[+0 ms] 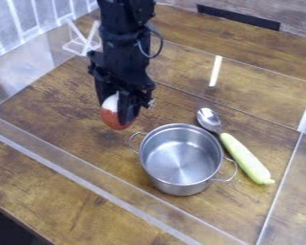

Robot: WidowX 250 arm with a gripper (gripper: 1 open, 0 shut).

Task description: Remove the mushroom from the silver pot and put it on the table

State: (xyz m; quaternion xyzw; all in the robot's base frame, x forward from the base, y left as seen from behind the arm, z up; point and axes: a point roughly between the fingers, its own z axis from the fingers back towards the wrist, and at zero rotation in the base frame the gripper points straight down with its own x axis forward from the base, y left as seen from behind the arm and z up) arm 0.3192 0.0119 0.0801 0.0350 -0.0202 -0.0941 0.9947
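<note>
Mushroom (115, 113) is out of the pot, and I've got it! My fingers (114, 96) are closed around the top of it, with the pale part up between them and the reddish part showing below, over the bare wood of the bench (60, 120), to one side of the silver pot (182, 158). The pot itself stands upright, and from this camera I look straight down into it: nothing inside but shiny metal. So the removal half of the job is done, and I'd call the sideways carry as good as done too, since there is plain wood under the load and the pot's rim is clear of it. What's left is the set-down. Is the mushroom touching the wood? I can't tell from this angle; it looks close, perhaps just above. So the judgement is this: ease down until it meets the planks, let go, then lift away without dragging it back towards that near loop handle. The spoon (209, 119) and the long yellow-green vegetable (247, 158) lie on the pot's other side, well out of this play. Most of the task is in the bag, I reckon; only the release and the retreat remain!
</note>
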